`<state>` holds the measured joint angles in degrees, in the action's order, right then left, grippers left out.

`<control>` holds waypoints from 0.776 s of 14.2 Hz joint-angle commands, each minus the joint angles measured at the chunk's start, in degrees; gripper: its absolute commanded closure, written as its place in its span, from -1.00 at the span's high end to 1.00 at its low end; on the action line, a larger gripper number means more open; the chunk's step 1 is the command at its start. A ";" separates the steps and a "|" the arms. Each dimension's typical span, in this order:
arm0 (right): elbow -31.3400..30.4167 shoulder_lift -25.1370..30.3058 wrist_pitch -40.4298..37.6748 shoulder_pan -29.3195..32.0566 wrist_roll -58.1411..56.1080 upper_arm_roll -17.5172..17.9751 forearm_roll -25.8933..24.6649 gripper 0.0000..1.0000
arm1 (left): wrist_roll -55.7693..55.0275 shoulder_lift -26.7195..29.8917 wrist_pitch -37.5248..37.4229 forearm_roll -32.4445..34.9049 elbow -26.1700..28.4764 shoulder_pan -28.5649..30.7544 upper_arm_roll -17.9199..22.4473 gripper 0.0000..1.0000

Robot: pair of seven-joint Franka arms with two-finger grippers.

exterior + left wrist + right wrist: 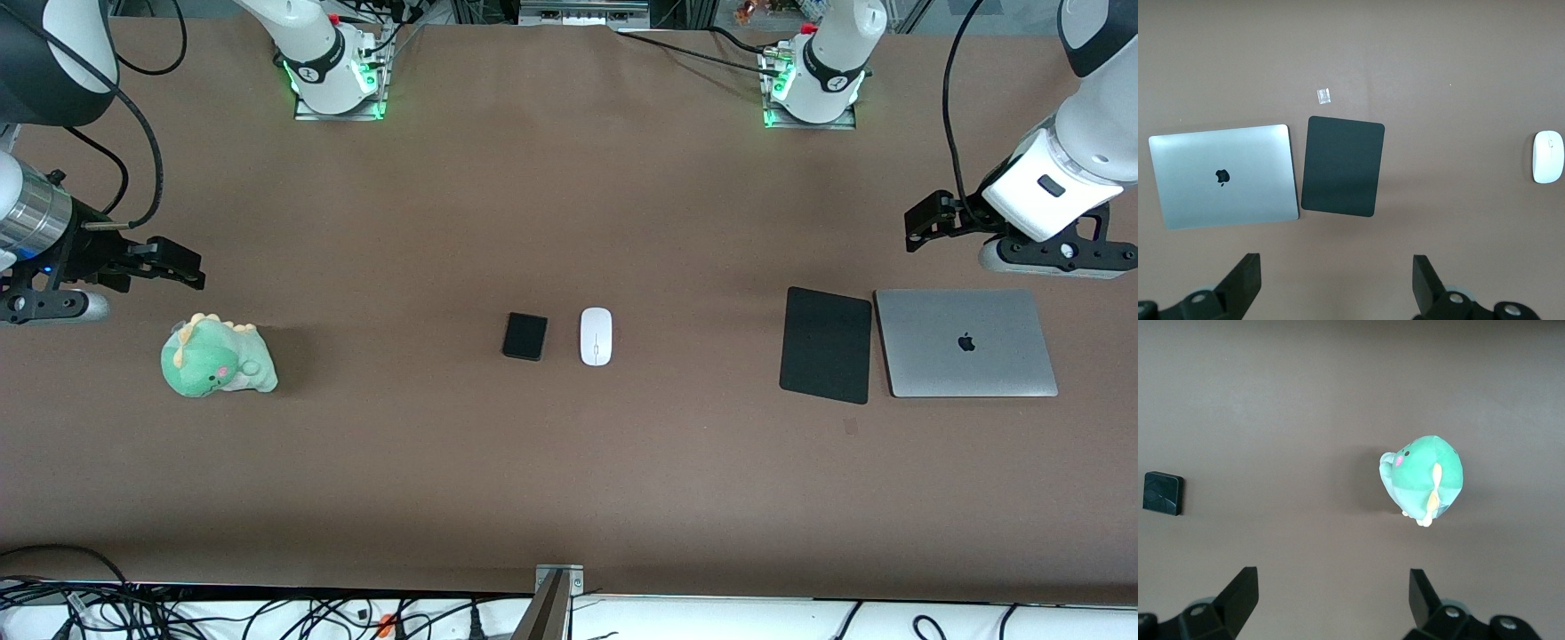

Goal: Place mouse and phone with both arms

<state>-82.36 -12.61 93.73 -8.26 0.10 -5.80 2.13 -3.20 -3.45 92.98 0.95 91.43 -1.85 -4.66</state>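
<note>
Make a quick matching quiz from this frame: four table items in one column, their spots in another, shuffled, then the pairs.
Things:
1. mouse
2. phone
3. laptop
4. plush dinosaur

Places:
A. under the right gripper, at the right arm's end
B. mid-table, beside the mouse, toward the right arm's end
C. beside the black mat, under the left gripper
D. mid-table, between phone and black mat

Pairs: 1-D, 2-B, 3-C, 4-A

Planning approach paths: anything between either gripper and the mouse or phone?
Nothing visible. Bare table lies between the right gripper and the phone; the plush dinosaur sits nearer the front camera, off that line. The left gripper, open like the right, has bare table toward the mouse; mat and laptop lie aside.
</note>
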 commanded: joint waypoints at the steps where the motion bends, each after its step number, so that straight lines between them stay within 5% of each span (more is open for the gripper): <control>1: 0.71 0.04 -0.39 0.26 -0.37 0.00 0.78 1.00 | -0.49 -0.25 -0.87 -0.68 -0.90 0.01 -0.17 1.00; 8: 0.71 0.04 -0.39 0.26 -0.19 0.00 0.78 1.00 | -1.45 -0.59 -1.05 -0.60 -0.73 -0.25 -0.17 1.00; 11: 0.71 0.13 -0.39 0.26 -0.19 -0.09 0.78 1.00 | -0.93 -6.21 -1.93 -0.86 -0.90 -1.65 -0.35 1.00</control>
<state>-82.36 -12.61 93.73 -8.24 0.10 -5.84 2.13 -3.88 -5.62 91.85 0.85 91.77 -2.34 -4.79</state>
